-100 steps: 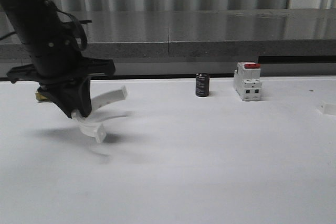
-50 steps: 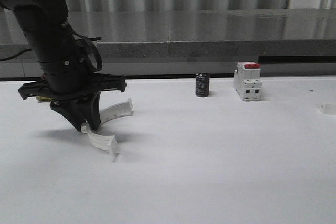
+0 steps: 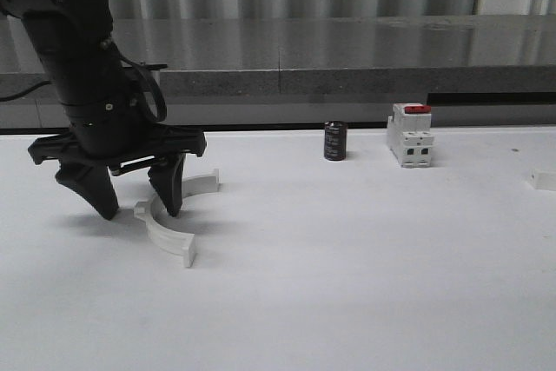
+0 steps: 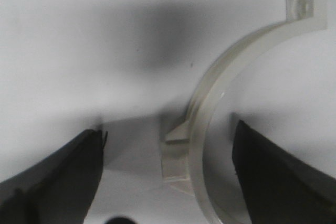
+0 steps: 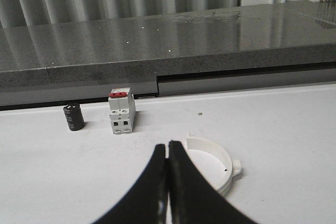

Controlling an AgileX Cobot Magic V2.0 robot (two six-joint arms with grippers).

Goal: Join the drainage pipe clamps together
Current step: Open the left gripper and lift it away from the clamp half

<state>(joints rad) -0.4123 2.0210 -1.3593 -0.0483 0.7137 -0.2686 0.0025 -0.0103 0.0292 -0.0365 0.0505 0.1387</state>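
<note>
A white desk (image 3: 347, 284) seen from the front. At about nine o'clock on it, the left tool (image 3: 139, 206) points down with its two black fingers spread apart. A white half-ring clamp (image 3: 165, 234) lies flat on the desk, its curve passing between the fingertips and running toward the viewer, free of the tool. In the left wrist view the same clamp (image 4: 231, 77) lies nearer one finger, whether touching is unclear. Farther back, near one o'clock, stand a black cylinder (image 3: 335, 141) and a white breaker (image 3: 410, 135) with a red top. In the right wrist view, the right tool (image 5: 168, 182) has its fingers pressed together, empty, with the second clamp (image 5: 212, 167) lying just beyond it.
</note>
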